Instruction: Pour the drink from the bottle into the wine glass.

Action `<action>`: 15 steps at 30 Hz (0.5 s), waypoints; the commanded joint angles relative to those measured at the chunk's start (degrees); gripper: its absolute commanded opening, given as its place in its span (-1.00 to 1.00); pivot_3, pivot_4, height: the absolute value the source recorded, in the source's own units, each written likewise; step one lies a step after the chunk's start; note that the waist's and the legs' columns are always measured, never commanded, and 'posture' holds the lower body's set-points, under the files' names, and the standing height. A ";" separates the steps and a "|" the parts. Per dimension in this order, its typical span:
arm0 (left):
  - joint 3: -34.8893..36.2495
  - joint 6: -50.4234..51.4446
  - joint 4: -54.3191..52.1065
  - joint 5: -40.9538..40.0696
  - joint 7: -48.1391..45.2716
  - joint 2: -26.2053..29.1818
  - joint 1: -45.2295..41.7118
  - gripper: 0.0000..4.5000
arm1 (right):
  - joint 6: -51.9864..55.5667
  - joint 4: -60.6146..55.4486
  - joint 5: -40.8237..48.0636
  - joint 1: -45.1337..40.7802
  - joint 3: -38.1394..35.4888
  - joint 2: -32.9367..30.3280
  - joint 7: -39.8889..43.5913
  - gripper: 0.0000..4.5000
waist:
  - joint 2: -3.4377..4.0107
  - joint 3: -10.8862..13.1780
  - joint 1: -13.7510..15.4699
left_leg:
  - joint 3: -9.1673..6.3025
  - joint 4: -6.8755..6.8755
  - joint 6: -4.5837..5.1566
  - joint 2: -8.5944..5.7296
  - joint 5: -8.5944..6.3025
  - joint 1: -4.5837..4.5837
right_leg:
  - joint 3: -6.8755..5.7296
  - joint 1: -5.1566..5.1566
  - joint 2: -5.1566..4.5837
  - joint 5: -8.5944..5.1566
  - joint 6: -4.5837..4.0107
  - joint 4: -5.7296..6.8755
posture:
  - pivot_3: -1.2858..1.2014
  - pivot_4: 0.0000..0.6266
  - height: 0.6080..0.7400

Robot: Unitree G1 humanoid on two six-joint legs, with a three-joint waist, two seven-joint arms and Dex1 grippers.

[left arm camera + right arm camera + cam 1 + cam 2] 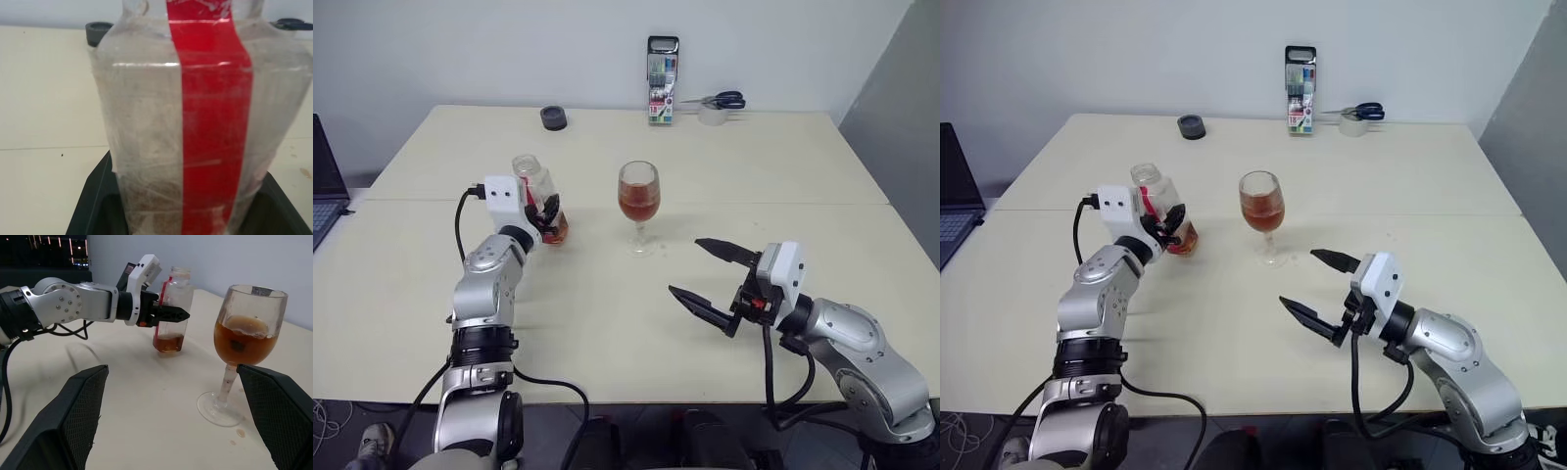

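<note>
The clear plastic bottle (pixel 539 201) is held just above the table left of centre, uncapped, with a red strip (pixel 212 122) down its side and a little reddish-brown drink (pixel 169 343) at the bottom. My left gripper (pixel 546 217) is shut on the bottle's lower half. To the right of the bottle stands the wine glass (pixel 638 204), about half full of the same drink (pixel 243 339). My right gripper (pixel 707 278) hovers open and empty near the table's front right, short of the glass.
At the table's far edge are a black round lid (pixel 553 117), an upright marker case (pixel 662 80), and scissors on a tape roll (pixel 717 104). A laptop (pixel 327 186) sits off the left edge. Small drops (pixel 238 433) lie by the glass foot.
</note>
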 commanded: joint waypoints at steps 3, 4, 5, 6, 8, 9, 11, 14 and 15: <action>-1.44 -9.85 3.32 2.57 -1.71 0.99 1.74 -0.22 | -3.35 1.53 -2.04 -0.63 0.22 1.05 -0.36 1.00 | -0.02 -0.01 0.09 | 0.01 0.00 0.01 0.00 0.00 0.01 | 0.01 0.02 0.00 0.00 0.00 0.00 | 0.03 -0.52 1.00; -1.36 -10.66 3.92 2.54 -1.81 0.97 1.91 -0.22 | -3.58 1.65 -2.20 -0.54 0.25 1.13 -0.33 1.00 | -0.02 -0.01 0.10 | 0.00 0.00 0.01 0.00 0.00 0.01 | 0.00 0.02 0.00 0.00 0.00 0.00 | 0.03 -0.52 1.00; -1.18 -11.30 4.41 2.40 -1.88 0.91 2.03 -0.22 | -3.77 1.72 -2.40 -0.44 0.27 1.20 -0.30 1.00 | -0.02 -0.01 0.10 | 0.00 0.00 0.02 -0.01 -0.01 0.01 | 0.01 0.02 0.00 0.00 0.00 0.00 | 0.03 -0.52 1.00; -1.09 -11.78 4.76 2.28 -1.92 0.89 2.05 -0.22 | -3.91 1.76 -2.57 -0.36 0.29 1.27 -0.24 1.00 | -0.02 -0.01 0.10 | 0.01 0.00 0.02 0.00 -0.01 0.02 | 0.01 0.02 0.00 0.00 0.00 0.00 | 0.03 -0.52 1.00; -0.99 -12.40 5.46 2.39 -1.80 1.07 2.26 -0.22 | -4.33 1.84 -2.85 0.04 0.22 1.27 -0.07 1.00 | -0.02 -0.01 0.09 | 0.00 0.00 0.04 0.00 -0.02 0.02 | 0.00 0.02 0.00 0.00 0.00 0.00 | 0.03 -0.52 1.00; -0.91 -12.51 5.60 2.40 -1.66 1.11 2.42 -0.22 | -4.50 1.87 -3.01 0.24 0.25 1.27 -0.05 1.00 | -0.03 -0.02 0.09 | 0.00 0.00 0.16 0.00 -0.09 0.02 | 0.00 0.02 0.00 0.00 0.00 0.00 | 0.03 -0.52 1.00; -0.69 -12.49 5.48 2.26 -1.33 1.05 2.74 -0.06 | -4.77 1.86 -3.33 0.50 0.46 1.29 -0.12 1.00 | -0.02 -0.02 0.06 | 0.00 0.00 0.17 0.00 -0.10 0.02 | 0.01 0.03 0.00 0.00 0.00 0.01 | 0.03 -0.52 1.00; -0.18 -11.93 5.03 1.47 -1.01 0.73 3.13 0.32 | -4.90 1.76 -3.62 0.57 0.75 1.42 -0.34 1.00 | -0.02 -0.02 0.03 | 0.01 0.00 0.18 0.00 -0.10 0.04 | 0.01 0.03 0.00 0.00 0.00 0.02 | 0.03 -0.52 1.00; -0.17 -11.76 4.63 1.22 -1.21 0.74 3.43 0.46 | -4.92 1.69 -3.77 0.57 0.84 1.42 -0.41 1.00 | -0.02 -0.02 0.01 | 0.01 0.00 0.18 0.00 -0.10 0.04 | 0.01 0.03 0.00 0.00 0.00 0.02 | 0.03 -0.52 1.00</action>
